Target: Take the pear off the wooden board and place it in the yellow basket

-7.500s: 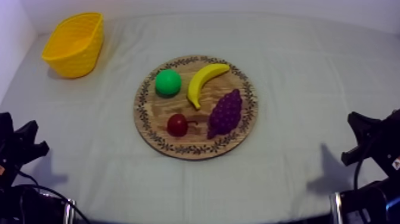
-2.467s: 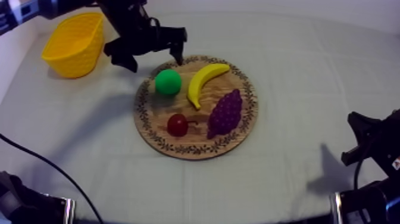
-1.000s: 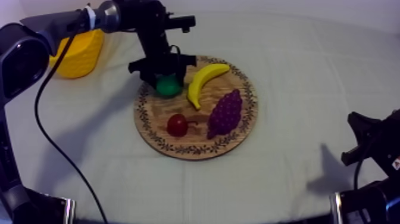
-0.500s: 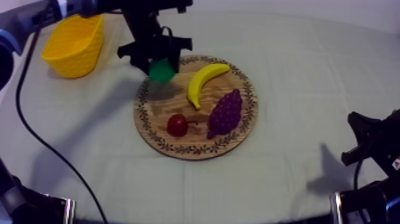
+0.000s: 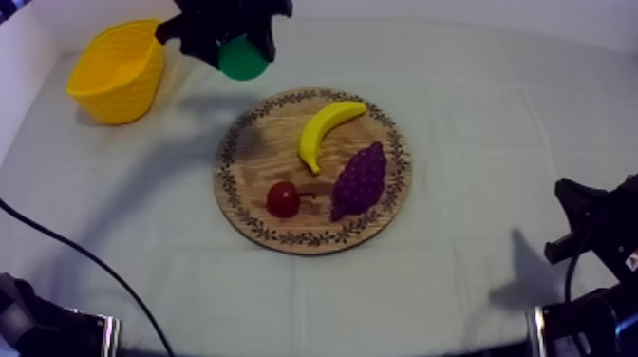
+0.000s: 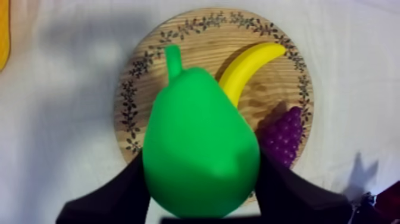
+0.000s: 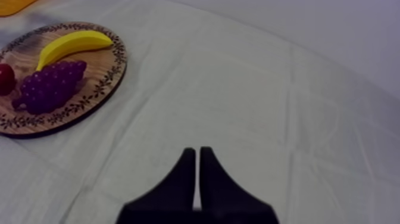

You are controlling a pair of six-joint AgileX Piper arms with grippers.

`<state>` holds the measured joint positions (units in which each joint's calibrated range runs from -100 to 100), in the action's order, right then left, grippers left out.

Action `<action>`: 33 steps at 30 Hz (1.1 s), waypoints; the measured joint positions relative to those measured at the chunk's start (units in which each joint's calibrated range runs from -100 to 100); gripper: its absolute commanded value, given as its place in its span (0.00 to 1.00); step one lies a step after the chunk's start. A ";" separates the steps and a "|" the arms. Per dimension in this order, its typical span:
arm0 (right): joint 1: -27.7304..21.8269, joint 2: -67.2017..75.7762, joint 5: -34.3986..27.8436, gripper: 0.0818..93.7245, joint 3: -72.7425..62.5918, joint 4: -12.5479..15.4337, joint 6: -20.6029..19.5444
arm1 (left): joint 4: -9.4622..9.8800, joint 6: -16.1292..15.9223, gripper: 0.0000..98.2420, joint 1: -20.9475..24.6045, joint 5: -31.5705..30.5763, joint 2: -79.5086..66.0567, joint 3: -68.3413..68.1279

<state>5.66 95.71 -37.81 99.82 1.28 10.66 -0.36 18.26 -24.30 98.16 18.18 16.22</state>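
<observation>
My left gripper (image 5: 237,43) is shut on the green pear (image 5: 243,59) and holds it in the air between the round wooden board (image 5: 258,157) and the yellow basket (image 5: 119,71). In the left wrist view the pear (image 6: 199,155) sits between my black fingers (image 6: 116,193), stem pointing away, with the board (image 6: 140,65) below it. My right gripper (image 7: 197,156) rests shut as a narrow wedge over bare cloth, low at the right table edge (image 5: 572,223).
On the board lie a banana (image 5: 328,128), a bunch of purple grapes (image 5: 361,180) and a small red fruit (image 5: 283,199). The basket stands at the far left corner, near the white wall.
The left gripper closed on the pear on the board, lifted it off, and has carried it up and left toward the basket. The right arm has not moved.
</observation>
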 measured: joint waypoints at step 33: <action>0.00 0.00 0.00 0.00 0.00 0.00 0.06 | 3.23 -4.22 0.38 12.37 0.61 -4.14 -3.93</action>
<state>5.66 95.71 -37.81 99.82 1.28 10.71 2.87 14.04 -11.93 98.77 14.04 12.30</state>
